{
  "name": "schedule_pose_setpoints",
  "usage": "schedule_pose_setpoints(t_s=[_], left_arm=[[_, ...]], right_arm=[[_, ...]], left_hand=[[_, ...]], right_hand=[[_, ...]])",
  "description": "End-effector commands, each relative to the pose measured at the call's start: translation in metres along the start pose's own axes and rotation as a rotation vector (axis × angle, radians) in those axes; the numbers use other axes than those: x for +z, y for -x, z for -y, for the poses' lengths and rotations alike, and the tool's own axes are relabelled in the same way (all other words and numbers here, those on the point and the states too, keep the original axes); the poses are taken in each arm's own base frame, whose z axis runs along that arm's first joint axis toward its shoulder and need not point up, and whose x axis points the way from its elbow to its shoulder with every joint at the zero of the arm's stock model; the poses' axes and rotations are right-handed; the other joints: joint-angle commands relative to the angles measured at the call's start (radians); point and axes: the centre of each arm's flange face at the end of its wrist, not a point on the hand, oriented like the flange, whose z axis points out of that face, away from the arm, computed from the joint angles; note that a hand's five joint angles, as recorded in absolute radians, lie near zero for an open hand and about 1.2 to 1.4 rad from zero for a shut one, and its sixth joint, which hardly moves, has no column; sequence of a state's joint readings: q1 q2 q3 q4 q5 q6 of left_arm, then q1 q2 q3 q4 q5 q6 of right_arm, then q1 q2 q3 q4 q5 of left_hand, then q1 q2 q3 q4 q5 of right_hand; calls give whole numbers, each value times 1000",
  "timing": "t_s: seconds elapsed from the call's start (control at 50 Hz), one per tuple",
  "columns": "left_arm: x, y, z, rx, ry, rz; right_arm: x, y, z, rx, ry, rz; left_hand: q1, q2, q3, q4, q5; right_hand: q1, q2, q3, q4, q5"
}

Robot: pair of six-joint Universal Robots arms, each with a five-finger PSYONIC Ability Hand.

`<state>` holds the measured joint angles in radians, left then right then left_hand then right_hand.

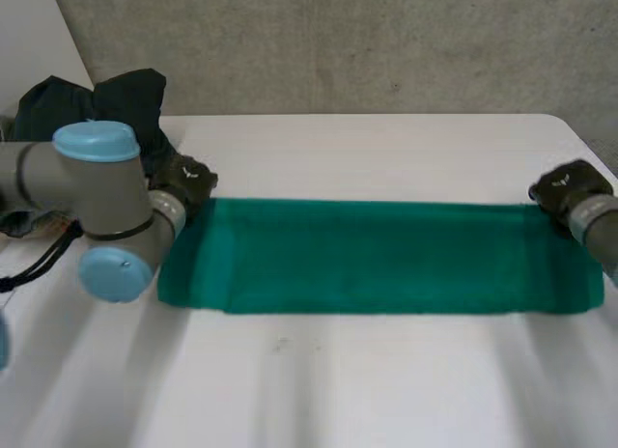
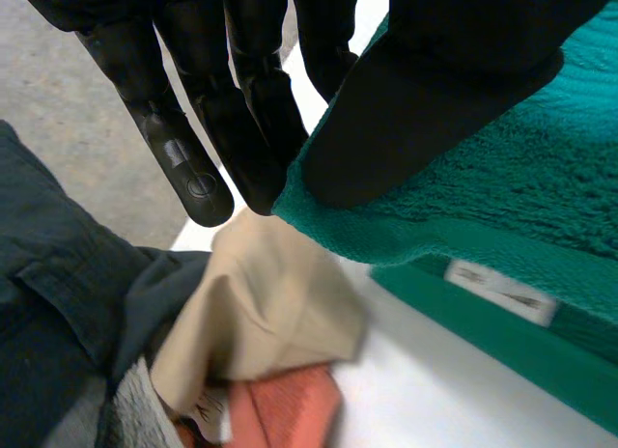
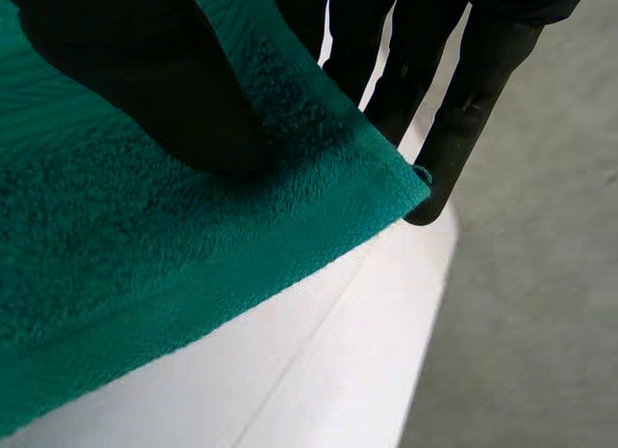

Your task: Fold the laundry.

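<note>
Two hands grip one towel, one at each end. On the left hand (image 2: 435, 81), the thumb presses down on top of the towel's corner. Its straight fingers (image 2: 179, 154) lie beneath the edge, so the cloth is pinched between them. The right hand (image 3: 145, 71) shows the same grip at the opposite end: thumb on top, fingers (image 3: 463, 120) under the hem, corner clamped between.

You have one green towel (image 1: 377, 257). It lies on the white table (image 1: 338, 390) as one long band running from the left hand to the right hand. Both pinched corners are on its far edge. At the left corner you can count two layers, with the held layer raised slightly above the lower one. One white label (image 2: 502, 292) sits on that lower layer.

Past the left hand, beside the table's far left corner, you see one pile of other laundry. It holds one dark garment (image 1: 106, 100), one beige cloth (image 2: 261, 303) and one red-orange cloth (image 2: 285, 409).
</note>
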<state>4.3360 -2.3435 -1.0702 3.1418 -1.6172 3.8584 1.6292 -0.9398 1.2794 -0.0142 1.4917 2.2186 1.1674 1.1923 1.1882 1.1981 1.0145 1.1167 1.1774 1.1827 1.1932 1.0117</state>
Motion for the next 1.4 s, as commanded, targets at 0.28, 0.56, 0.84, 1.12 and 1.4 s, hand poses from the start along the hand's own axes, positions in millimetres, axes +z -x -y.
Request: schedule_pose_setpoints(t_s=[0.28,0.56,0.84,1.12,1.4], left_arm=[[3,-21,29,-3,-147,52],[-56,-23,24,-199,-112,-54],[-62,-27,15,-292,-114,-108],[-85,-6,33,-298,-173,-71],[-92,15,21,-320,-142,-17]], right_arm=[[23,-8,24,87,-153,-183],[-39,-5,-46,393,135,191],[-15,-3,-77,401,100,132],[-16,-79,-112,137,240,-213],[-58,21,89,-27,-423,-23]], left_hand=[[-993,-1018,-1014,-1024,-1015],[-993,-1018,-1014,-1024,-1015],[-993,-1018,-1014,-1024,-1015],[-993,-1018,-1014,-1024,-1015],[-993,-1018,-1014,-1024,-1015]], right_hand=[[-942,-1003,-1008,-1019,-1012],[-568,-629,-634,-644,-638],[280,219,214,203,210],[280,219,214,203,210],[280,219,214,203,210]])
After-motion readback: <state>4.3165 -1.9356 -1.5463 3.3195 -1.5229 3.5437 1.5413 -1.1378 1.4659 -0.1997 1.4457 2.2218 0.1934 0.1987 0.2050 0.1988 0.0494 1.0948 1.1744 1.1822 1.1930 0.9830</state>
